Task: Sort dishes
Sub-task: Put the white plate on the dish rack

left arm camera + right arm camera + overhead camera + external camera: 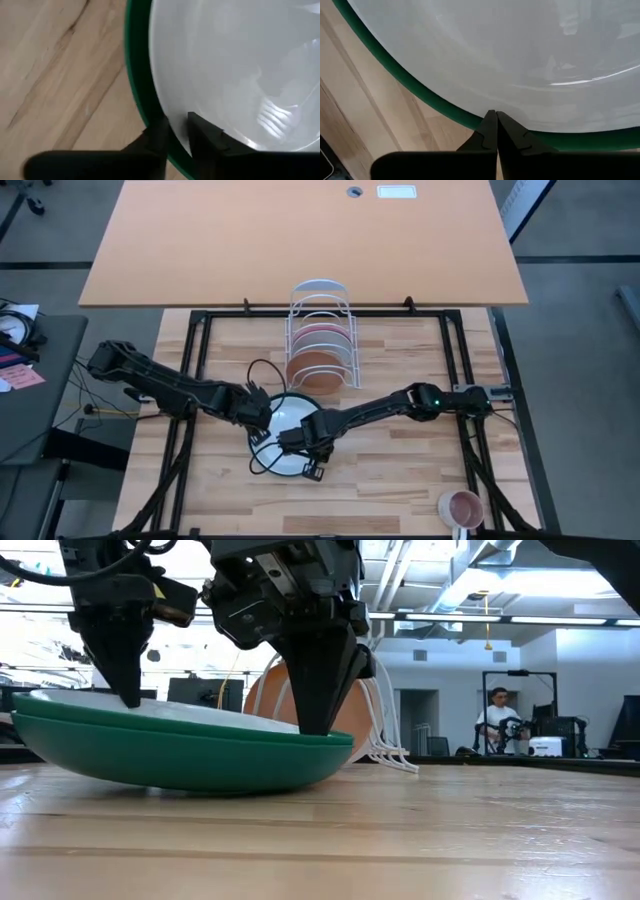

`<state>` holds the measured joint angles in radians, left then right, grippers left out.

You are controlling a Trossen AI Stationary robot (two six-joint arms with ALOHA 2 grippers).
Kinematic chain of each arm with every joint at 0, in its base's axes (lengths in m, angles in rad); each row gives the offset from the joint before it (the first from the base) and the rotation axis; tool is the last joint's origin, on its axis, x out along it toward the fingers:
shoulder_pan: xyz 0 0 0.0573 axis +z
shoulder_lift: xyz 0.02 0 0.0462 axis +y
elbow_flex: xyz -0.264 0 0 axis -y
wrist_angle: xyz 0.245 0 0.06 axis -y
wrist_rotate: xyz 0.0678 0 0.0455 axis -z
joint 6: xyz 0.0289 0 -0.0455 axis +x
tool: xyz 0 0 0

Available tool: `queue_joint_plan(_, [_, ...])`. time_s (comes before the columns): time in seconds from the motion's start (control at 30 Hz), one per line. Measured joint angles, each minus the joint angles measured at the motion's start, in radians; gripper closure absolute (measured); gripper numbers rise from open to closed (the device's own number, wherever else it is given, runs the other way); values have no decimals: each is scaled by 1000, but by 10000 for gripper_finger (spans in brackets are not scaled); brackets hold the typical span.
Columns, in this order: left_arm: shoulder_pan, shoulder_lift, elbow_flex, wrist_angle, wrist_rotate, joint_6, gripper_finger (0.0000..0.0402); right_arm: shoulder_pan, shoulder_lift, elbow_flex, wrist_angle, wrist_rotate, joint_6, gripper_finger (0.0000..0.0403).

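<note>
Green and white plates lie stacked on your wooden table (400,480), just in front of the rack (322,330): one white plate (285,420) nested inside one larger green plate (180,755), both round, smooth and glossy. At least three more plates stand upright in the rack's slots, a terracotta one (315,372) nearest the stack, then a grey-white one and a pink one (322,336) behind it, so you have at least five plates in all. The rack is one piece of thin white wire, bent into arched loops.

Your left claw (177,132) sits at the stack's edge on the side away from the mug, its two dark fingers pinching the rim, one finger outside the green plate and one on the white. Your right claw (496,131) is pressed together, fingertips resting on the green rim on the stack's near side, holding nothing.

One small pink mug (463,507) stands well apart from the rack, near the table's front right corner.
</note>
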<state>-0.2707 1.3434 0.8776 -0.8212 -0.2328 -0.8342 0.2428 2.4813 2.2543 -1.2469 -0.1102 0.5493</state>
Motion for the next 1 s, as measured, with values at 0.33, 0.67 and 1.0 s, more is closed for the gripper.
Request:
queue_joint_plan(0.33, [6, -9, 0, 25, 9, 55, 401, -1, -2, 3, 6, 42, -1, 399])
queue_joint_plan(0.67, [4, -9, 0, -24, -70, -30, 396, -2, 0, 1, 11, 40, 0, 399])
queue_joint_plan(1.0, [-1, -9, 0, -53, 19, -125, 350, -3, -1, 2, 16, 34, 0, 399])
